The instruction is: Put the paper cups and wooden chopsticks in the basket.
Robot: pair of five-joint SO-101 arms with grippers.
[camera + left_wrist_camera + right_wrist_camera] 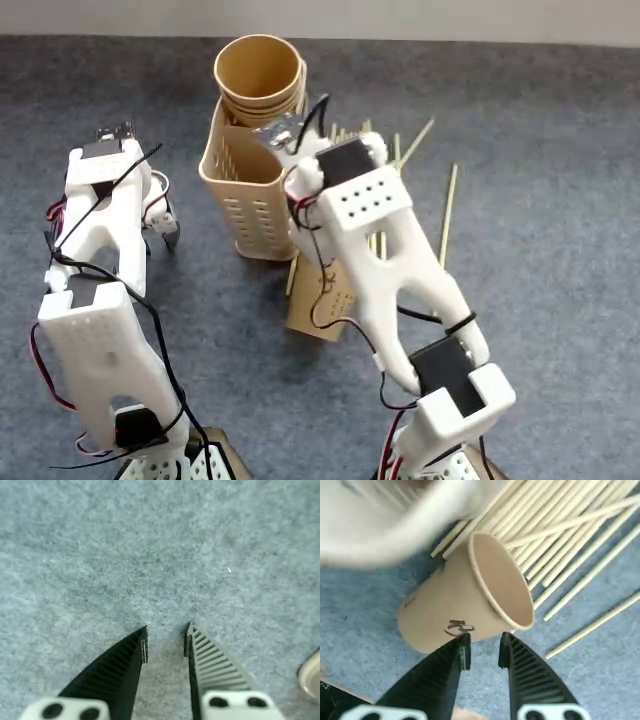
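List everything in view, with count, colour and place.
Stacked brown paper cups: several nested, count unclear, brown, standing in the basket's top.
Loose brown paper cup: one, brown, on its side on the carpet beside the chopsticks.
Thin wooden chopsticks: many, pale wood, scattered on the carpet next to the basket.
Perforated cream plastic basket: one, cream, upright mid-table.
Flat brown cardboard piece: one, brown, beneath the right arm.
Grey carpet: one, grey, covering the table.
Left pincer: one, black, open above bare carpet.
Right pincer: one, black, open at the loose cup's side.
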